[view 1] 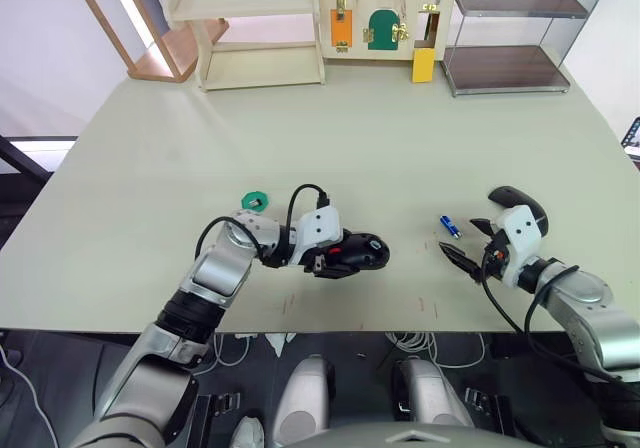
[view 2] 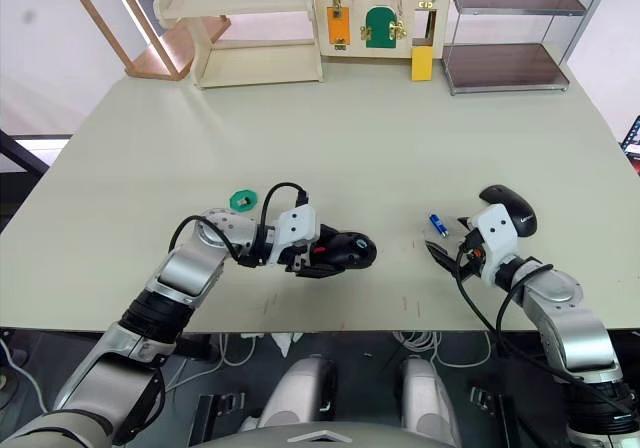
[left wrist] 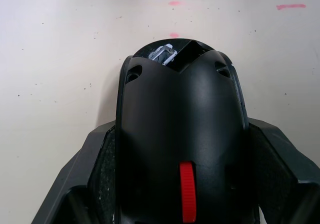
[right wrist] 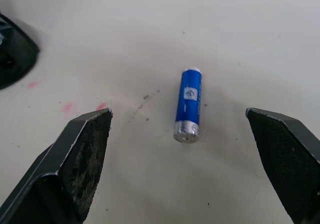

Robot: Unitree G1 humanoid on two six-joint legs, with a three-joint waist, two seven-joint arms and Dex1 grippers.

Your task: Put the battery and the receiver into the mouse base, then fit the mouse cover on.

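Left gripper (left wrist: 182,184) is clamped on the mouse base (view 1: 358,251) at the table's (view 1: 300,148) near middle — red wheel facing the wrist, open compartment at the far end. Over on the right, the battery (right wrist: 188,104) lies loose on the table, and the right gripper (right wrist: 185,159) hovers just short of it, fingers spread wide — the mouse cover (view 1: 518,208) sits just beyond that wrist.

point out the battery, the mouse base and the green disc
battery (right wrist: 188,104), right wrist view, middle of its blue body
mouse base (left wrist: 182,119), left wrist view, its black top
green disc (view 1: 253,202), left eye view, its upper face
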